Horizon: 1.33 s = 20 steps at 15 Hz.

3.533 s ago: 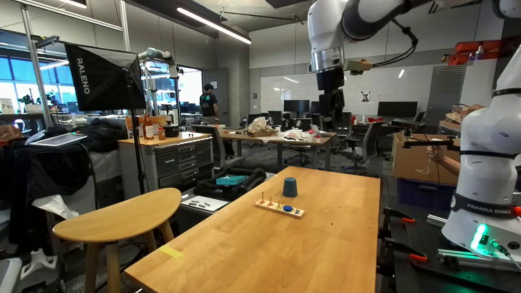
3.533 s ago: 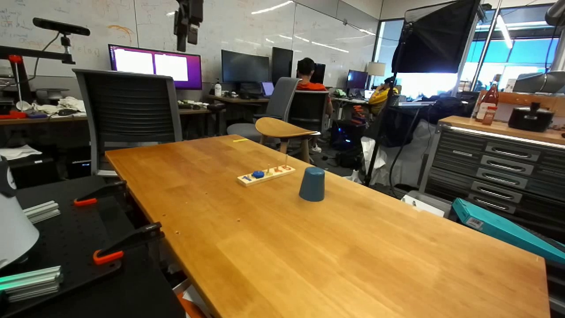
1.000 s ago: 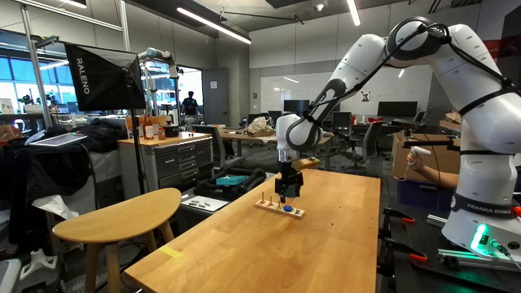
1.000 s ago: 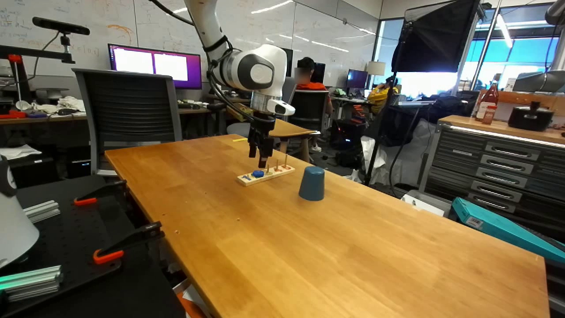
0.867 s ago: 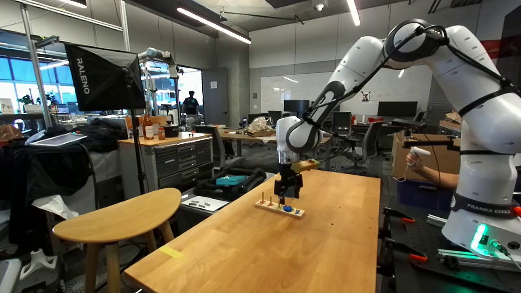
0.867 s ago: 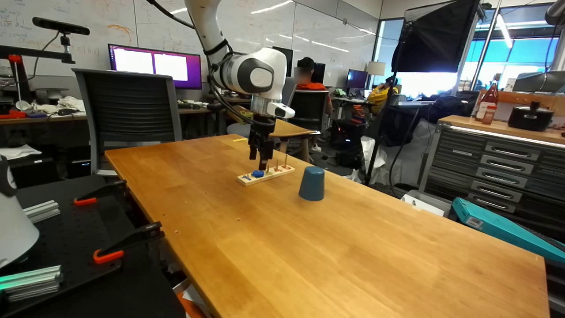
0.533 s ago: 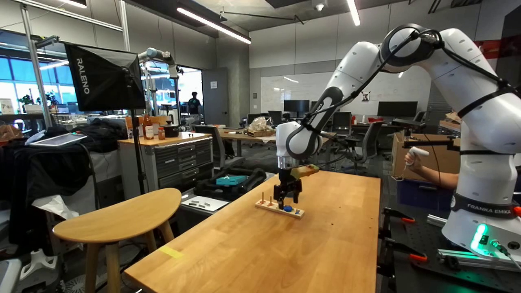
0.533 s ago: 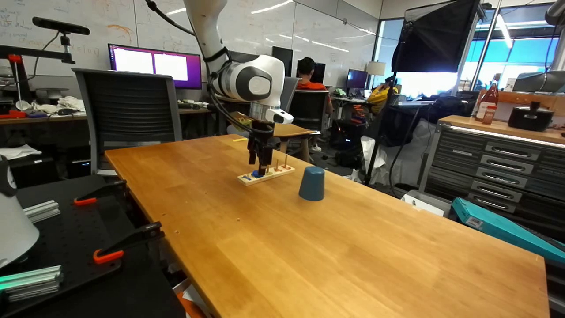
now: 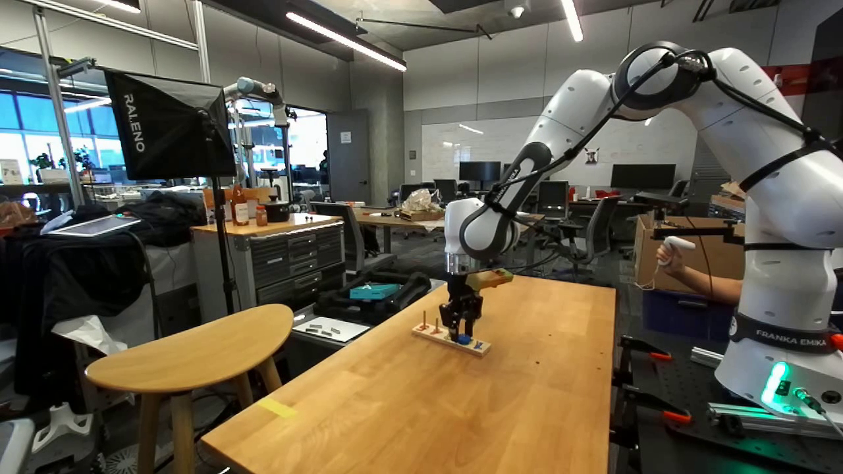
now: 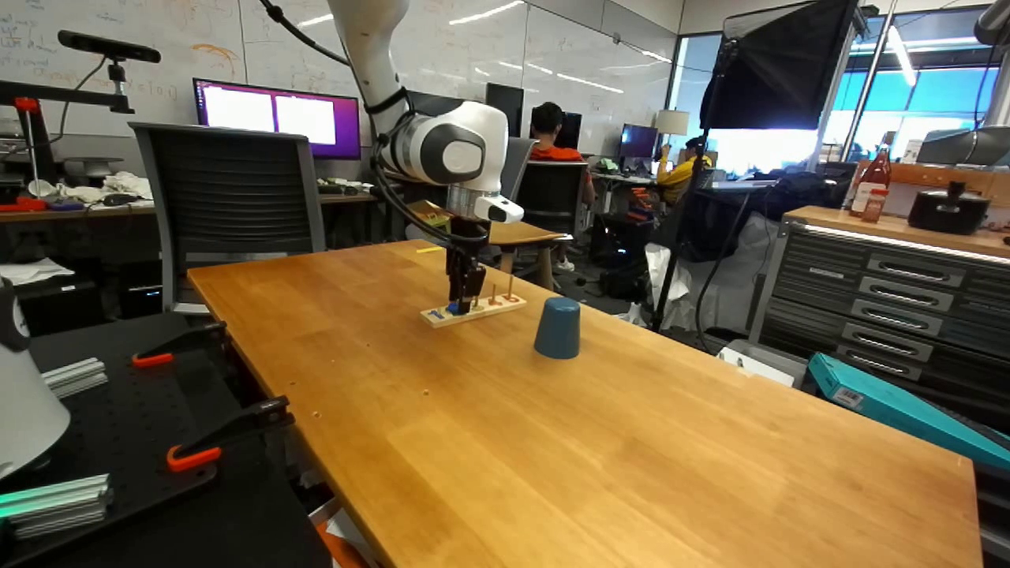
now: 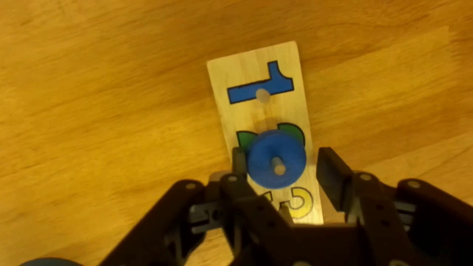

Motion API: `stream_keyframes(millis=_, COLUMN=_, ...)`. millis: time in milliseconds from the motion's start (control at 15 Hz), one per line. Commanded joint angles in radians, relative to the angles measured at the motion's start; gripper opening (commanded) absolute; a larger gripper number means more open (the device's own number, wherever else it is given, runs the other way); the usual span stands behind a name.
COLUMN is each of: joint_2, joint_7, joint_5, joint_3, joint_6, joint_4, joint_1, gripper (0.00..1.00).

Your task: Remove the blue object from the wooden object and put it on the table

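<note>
The blue object, a flat round ring (image 11: 266, 173), sits on a peg of the wooden object, a narrow light board (image 11: 255, 68) with painted numerals and several pegs. The peg's tip shows through the ring. The board (image 10: 488, 312) lies on the long tan table (image 9: 527, 395). My gripper (image 11: 282, 159) points down with a finger on each side of the ring. The left finger in the wrist view is at or touching the ring's edge; a gap shows at the right finger. In both exterior views the gripper (image 9: 462, 334) (image 10: 461, 304) partly hides the ring (image 9: 465, 340).
A teal upside-down cup (image 10: 558, 327) stands on the table near the board; in an exterior view it is hidden behind the gripper. Black clamps with orange grips (image 10: 193, 459) lie along the robot-side edge. A rounded wooden stool (image 9: 197, 349) stands beside the table.
The arm has come down from high above the table to the board. In the last half second the fingers have drawn closer together around the ring, and the board has shifted slightly.
</note>
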Motion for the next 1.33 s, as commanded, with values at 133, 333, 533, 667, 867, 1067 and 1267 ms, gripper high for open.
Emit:
stream_keyframes(millis=133, joint_2=0.023, joint_7=-0.029, joint_5=0.045, joint_3=-0.008, joint_6=-0.002, joint_4=0.048, joint_1=0.000, gripper=0.17)
stream_keyframes(millis=333, joint_2=0.021, joint_7=-0.023, joint_5=0.050, joint_3=-0.016, joint_6=-0.016, joint_4=0.060, joint_1=-0.003, gripper=0.03)
stream_keyframes(millis=533, joint_2=-0.010, joint_7=-0.027, joint_5=0.068, joint_3=-0.004, joint_6=-0.039, joint_4=0.058, joint_1=-0.009, gripper=0.08)
stream_keyframes(millis=667, joint_2=-0.026, joint_7=-0.028, joint_5=0.079, joint_3=0.000, joint_6=-0.052, joint_4=0.063, joint_1=-0.009, gripper=0.08)
stream_keyframes(millis=867, joint_2=-0.042, joint_7=-0.025, joint_5=0.080, joint_3=-0.004, joint_6=-0.069, joint_4=0.072, joint_1=-0.006, gripper=0.08)
stream_keyframes(millis=1067, joint_2=-0.038, joint_7=-0.018, joint_5=0.069, joint_3=-0.018, joint_6=-0.084, joint_4=0.082, joint_1=-0.005, gripper=0.08)
stream_keyframes(millis=1267, joint_2=-0.019, joint_7=-0.007, joint_5=0.051, joint_3=-0.044, joint_6=-0.097, joint_4=0.088, joint_1=-0.002, gripper=0.08)
